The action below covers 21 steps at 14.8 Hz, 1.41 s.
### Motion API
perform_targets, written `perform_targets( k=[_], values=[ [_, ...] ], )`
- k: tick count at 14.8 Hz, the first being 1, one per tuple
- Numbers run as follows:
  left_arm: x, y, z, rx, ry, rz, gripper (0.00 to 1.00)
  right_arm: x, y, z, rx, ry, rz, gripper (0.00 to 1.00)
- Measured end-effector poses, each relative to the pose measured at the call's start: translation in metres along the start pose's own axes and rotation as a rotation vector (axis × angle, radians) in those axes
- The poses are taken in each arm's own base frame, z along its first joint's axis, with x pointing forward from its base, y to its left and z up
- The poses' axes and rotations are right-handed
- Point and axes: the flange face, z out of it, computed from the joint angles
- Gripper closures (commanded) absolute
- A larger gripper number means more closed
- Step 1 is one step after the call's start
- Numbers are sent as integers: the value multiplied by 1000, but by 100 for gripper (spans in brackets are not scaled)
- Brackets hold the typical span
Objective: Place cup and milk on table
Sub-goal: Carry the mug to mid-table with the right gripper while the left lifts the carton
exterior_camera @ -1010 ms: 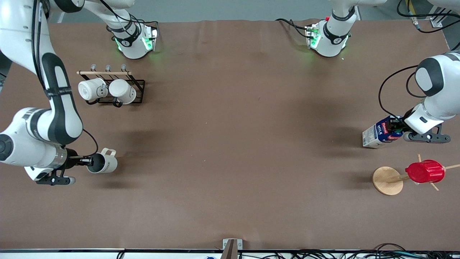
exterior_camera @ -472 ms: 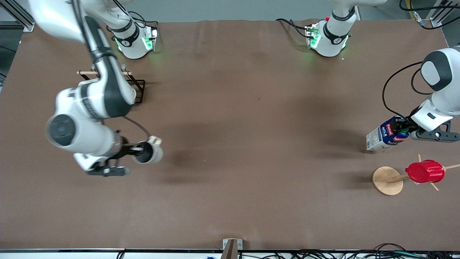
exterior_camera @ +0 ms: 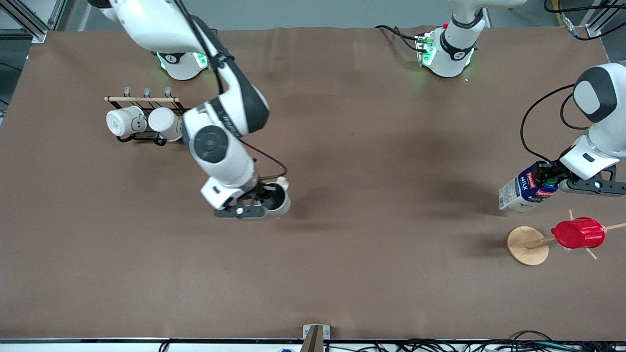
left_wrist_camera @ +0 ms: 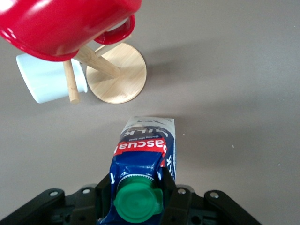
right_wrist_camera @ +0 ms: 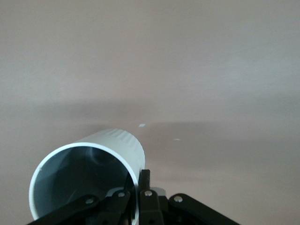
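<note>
My right gripper (exterior_camera: 266,196) is shut on the rim of the cup (exterior_camera: 279,200), an off-white mug with a grey inside, and holds it over the middle part of the brown table (exterior_camera: 371,146). In the right wrist view one finger is inside the cup (right_wrist_camera: 101,152) and one outside, gripper (right_wrist_camera: 139,183). My left gripper (exterior_camera: 548,179) is shut on the top of the milk (exterior_camera: 521,192), a blue-and-white carton held tilted at the left arm's end of the table. The left wrist view shows its green cap between the fingers, milk (left_wrist_camera: 147,147), gripper (left_wrist_camera: 139,190).
A black rack (exterior_camera: 188,122) with two white mugs (exterior_camera: 146,122) stands near the right arm's base. A wooden mug tree (exterior_camera: 525,246) carrying the red ribbed cup (exterior_camera: 578,233) stands just nearer the front camera than the milk. A white mug (left_wrist_camera: 47,82) also hangs on it.
My right arm has swung the cup from the right arm's end of the table toward the middle. My left gripper with the milk has shifted slightly toward the mug tree.
</note>
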Motion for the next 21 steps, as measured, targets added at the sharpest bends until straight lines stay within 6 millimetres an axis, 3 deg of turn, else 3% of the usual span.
perform_targets(
  k=[3,6,9,12,13,15,19,21],
  values=[
    [4,-2,-7,4,14,0,100,-22,-39,37,5,14,-33,98],
    [12,4,-17,7,32,12,100,-40,-67,46,17,29,-77,95],
    [21,27,-22,-3,34,18,99,-65,-99,52,28,38,-128,92],
    [32,63,-26,-23,11,-1,100,-83,-114,64,19,25,-160,86],
    [37,75,-26,-28,3,2,100,-86,-117,69,16,21,-165,66],
    [44,97,-23,-36,-2,8,100,-90,-119,75,12,16,-164,2],
    [52,153,-22,-60,-4,5,99,-79,-111,66,6,28,-142,0],
    [52,185,-24,-74,-4,30,97,-59,-92,36,-4,25,-102,0]
  ],
)
